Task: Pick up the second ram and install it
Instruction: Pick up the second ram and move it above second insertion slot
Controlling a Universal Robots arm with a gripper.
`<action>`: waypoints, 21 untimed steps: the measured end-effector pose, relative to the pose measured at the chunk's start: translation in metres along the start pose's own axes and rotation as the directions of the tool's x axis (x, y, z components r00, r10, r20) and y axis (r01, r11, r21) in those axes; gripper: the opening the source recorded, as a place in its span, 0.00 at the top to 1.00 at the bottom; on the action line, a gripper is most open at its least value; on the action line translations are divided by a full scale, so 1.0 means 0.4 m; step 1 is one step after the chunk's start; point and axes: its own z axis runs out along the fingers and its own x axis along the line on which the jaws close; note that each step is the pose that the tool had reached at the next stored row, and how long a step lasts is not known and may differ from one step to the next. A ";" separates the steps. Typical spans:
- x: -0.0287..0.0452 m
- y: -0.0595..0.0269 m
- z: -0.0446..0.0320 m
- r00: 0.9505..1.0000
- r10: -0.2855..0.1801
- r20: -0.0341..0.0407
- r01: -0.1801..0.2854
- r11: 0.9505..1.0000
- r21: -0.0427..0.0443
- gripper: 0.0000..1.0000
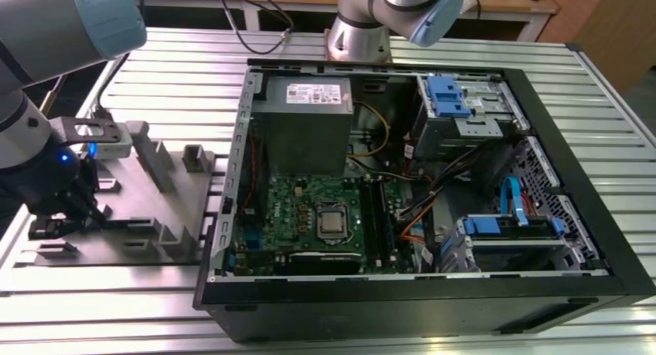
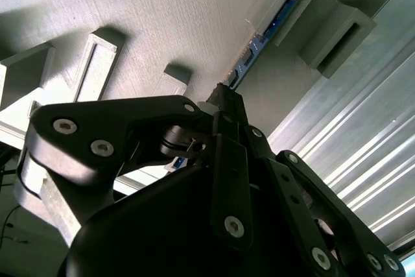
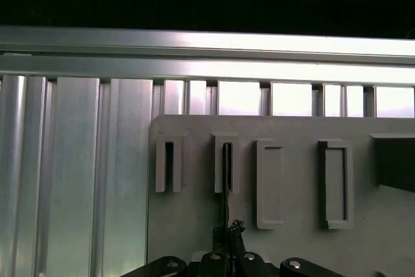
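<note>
The second ram point(image 2: 269, 27) is a thin blue-green stick standing on edge in a slot of the grey holder plate point(image 2: 162, 17). In the first wrist view the ram point(image 3: 227, 167) shows edge-on as a dark line in the second slot of the holder plate point(image 3: 292, 180). My gripper point(image 3: 229, 230) sits over the near end of the stick, its black fingers drawn together on it. In the second wrist view the gripper point(image 2: 224, 93) meets the stick's end. In the exterior view the gripper point(image 1: 64, 217) is low over the holder plate point(image 1: 154, 209), at that view's left.
An open black computer case point(image 1: 574, 217) lies at the exterior view's right, holding a green motherboard point(image 1: 307, 217) with long black slots point(image 1: 377, 217) and a grey power-supply box point(image 1: 303, 124). Upright grey posts point(image 1: 154, 163) rise from the holder plate. A ribbed metal table point(image 1: 154, 63) lies underneath.
</note>
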 end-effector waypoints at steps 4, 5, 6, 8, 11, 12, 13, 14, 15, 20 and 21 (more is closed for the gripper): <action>0.000 0.000 0.000 1.000 0.001 0.000 -0.001 1.000 0.000 0.92; 0.000 0.000 -0.001 1.000 0.001 0.000 -0.001 1.000 0.000 0.92; 0.000 0.000 -0.001 1.000 0.001 0.000 -0.001 1.000 0.000 0.92; 0.000 0.000 -0.001 1.000 0.001 0.000 -0.001 1.000 0.000 0.92; 0.000 0.000 -0.001 1.000 0.001 0.000 -0.001 1.000 0.000 0.92; 0.000 0.000 -0.001 1.000 0.001 0.000 -0.001 1.000 0.000 0.92; 0.000 0.000 -0.001 1.000 0.001 0.000 -0.001 1.000 0.000 0.92; 0.000 0.000 -0.001 1.000 0.001 0.000 -0.001 1.000 0.000 0.92; 0.000 0.000 -0.001 1.000 0.001 0.000 -0.001 1.000 0.000 0.92; 0.000 0.000 -0.006 1.000 0.001 0.001 -0.001 1.000 0.000 0.92; 0.000 0.000 -0.008 1.000 0.001 0.001 -0.001 1.000 0.000 0.92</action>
